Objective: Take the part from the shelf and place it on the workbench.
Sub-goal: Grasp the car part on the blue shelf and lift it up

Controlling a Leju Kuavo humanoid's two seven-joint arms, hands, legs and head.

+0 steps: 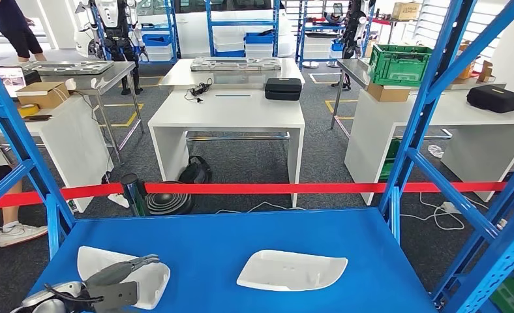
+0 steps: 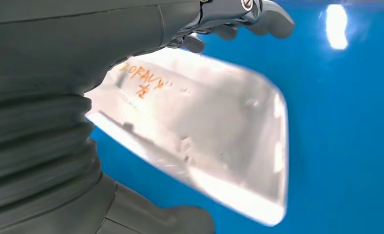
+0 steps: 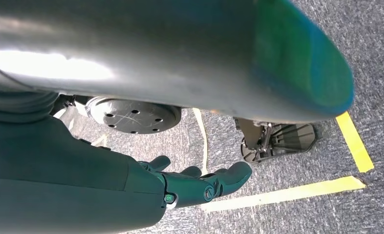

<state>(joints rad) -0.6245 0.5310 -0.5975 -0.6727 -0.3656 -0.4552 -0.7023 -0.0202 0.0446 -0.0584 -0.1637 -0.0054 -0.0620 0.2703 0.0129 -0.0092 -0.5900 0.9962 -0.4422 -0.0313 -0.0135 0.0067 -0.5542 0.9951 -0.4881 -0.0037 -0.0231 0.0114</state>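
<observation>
Two white moulded parts lie on the blue shelf (image 1: 241, 235). The left part (image 1: 155, 283) sits at the near left corner, and my left hand (image 1: 114, 279) reaches over it from below. In the left wrist view the same part (image 2: 219, 131), marked with orange writing, lies between my fingers (image 2: 239, 19) on one side and my thumb (image 2: 180, 219) on the other, with no grip visible. The second part (image 1: 292, 269) rests untouched near the shelf's middle. My right hand (image 3: 200, 183) hangs over grey carpet, its fingers loosely spread and holding nothing.
Blue uprights and diagonal braces (image 1: 424, 111) frame the shelf on both sides. A red barrier tape (image 1: 274, 188) runs behind it. Beyond stand white tables (image 1: 228, 111), a black case (image 1: 283, 88) and a green crate (image 1: 400, 64). A person (image 1: 13, 26) stands at the far left.
</observation>
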